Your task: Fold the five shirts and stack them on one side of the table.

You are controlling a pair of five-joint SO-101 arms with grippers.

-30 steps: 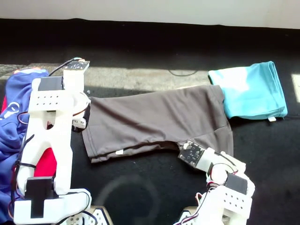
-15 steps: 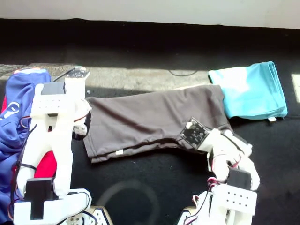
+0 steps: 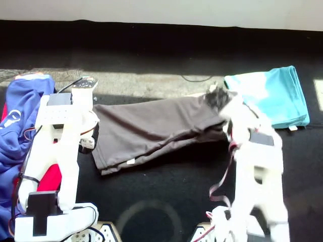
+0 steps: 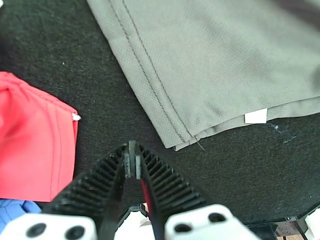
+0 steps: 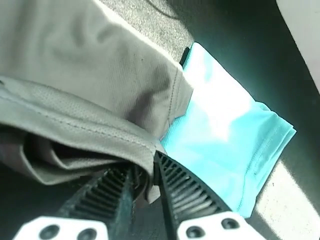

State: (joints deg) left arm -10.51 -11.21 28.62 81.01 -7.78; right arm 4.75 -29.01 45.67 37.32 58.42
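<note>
Black cloth covers the worktop (image 3: 166, 186), with a band of sunlight across its far side.

The right gripper (image 5: 145, 165) is clamped on a bunched edge of the grey shirt (image 3: 151, 128), several layers pinched between its jaws, right where that shirt meets the folded turquoise shirt (image 3: 272, 98). The hold looks shallow and the fabric is slack and slippery, so a quick pull could let one layer slide out and leave the fold lopsided. The jaws are so near the turquoise shirt that they could catch its edge and drag the finished piece out of shape.

The left gripper (image 4: 132, 155) hangs closed and empty just above the worktop, beside the grey shirt's hem corner with its white tag (image 4: 256, 117). Nothing pins that end, so the whole shirt may slide when the other end is carried across, rather than doubling over. The red shirt (image 4: 30, 135) lies close by and could be snagged too.

A blue shirt (image 3: 20, 116) is heaped at the left edge over the red one. On the sunlit band lies a thin cable (image 3: 194, 78), and beyond the band a dark strip and a pale wall (image 3: 161, 10).
</note>
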